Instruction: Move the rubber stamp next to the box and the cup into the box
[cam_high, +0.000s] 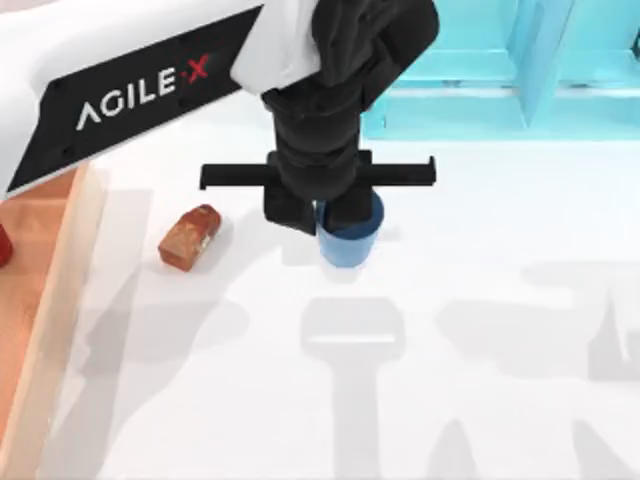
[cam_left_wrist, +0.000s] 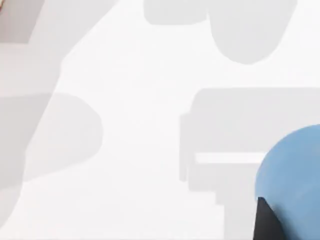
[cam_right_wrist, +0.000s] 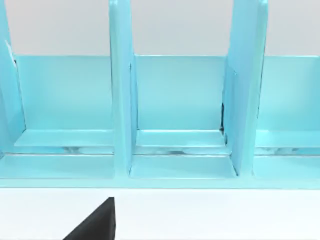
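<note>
The left gripper (cam_high: 322, 215) stands directly over the cup (cam_high: 350, 238), its black fingers (cam_high: 347, 212) down at the cup's rim, one seemingly inside and one outside the near wall, though the wrist hides the contact and I cannot tell whether the jaws are clenched or released; in the left wrist view the blue cup (cam_left_wrist: 295, 180) sits right against a dark fingertip (cam_left_wrist: 264, 220) on the white table (cam_left_wrist: 140, 150); the left arm reaches in from the top view's upper left, its white and black link crossing above the table and its wrist pointing straight down; the rubber stamp (cam_high: 190, 237) lies on its side to the left of the cup, apart from it and near the box (cam_high: 70, 250), whose pale rim runs along the table's left edge; farther back, the turquoise shelf (cam_high: 500, 70) stands behind the cup; the right wrist view faces that shelf's (cam_right_wrist: 175, 110) open compartments.
</note>
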